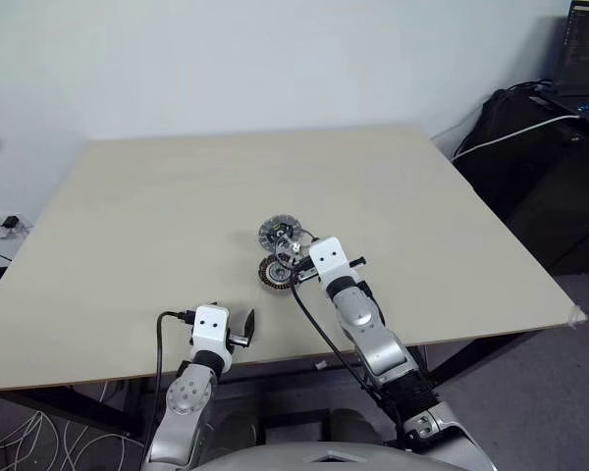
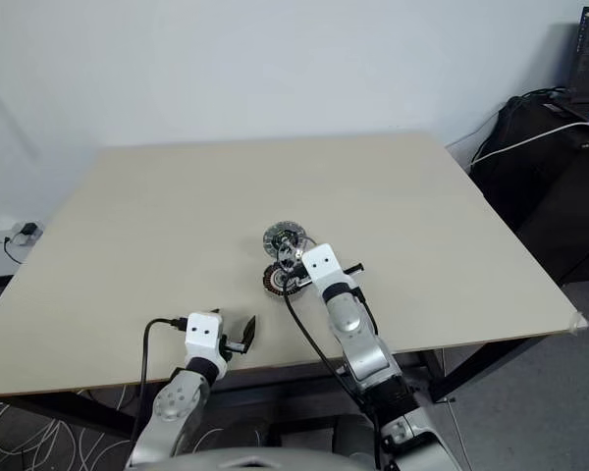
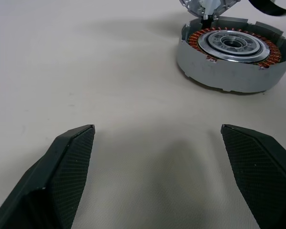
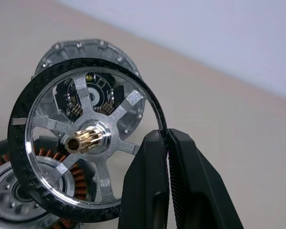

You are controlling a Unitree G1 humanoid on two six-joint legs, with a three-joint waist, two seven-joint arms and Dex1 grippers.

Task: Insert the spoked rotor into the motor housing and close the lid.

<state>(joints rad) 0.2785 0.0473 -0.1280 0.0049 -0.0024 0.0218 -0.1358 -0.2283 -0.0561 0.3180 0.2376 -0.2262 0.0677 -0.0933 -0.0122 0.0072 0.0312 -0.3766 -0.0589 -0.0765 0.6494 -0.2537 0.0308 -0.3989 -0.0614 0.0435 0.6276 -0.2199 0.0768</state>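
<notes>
We note a pale beige desk carrying the parts near its front middle. The round grey metal motor housing, with its ring of copper-brown wound coils around a silver centre, lies flat on the desk, open side up. Just behind it, joined at the edge, the round grey metal lid stands swung open with its inner face showing. Our right gripper hangs over the housing, its jaws pinched tight on the dark outer rim of the small silver spoked rotor. The wheel is held upright and clear of the desk, brass hub pointing back toward the wrist camera; through its spokes we see the lid, and the coils of the housing lie below it. The rotor is not yet seated in the housing. Our left gripper rests low near the front edge of the desk, to the left of the housing and apart from it, jaws spread wide with bare desk between them. Off the right side of the desk we see a dark bag with a white cable across it.
</notes>
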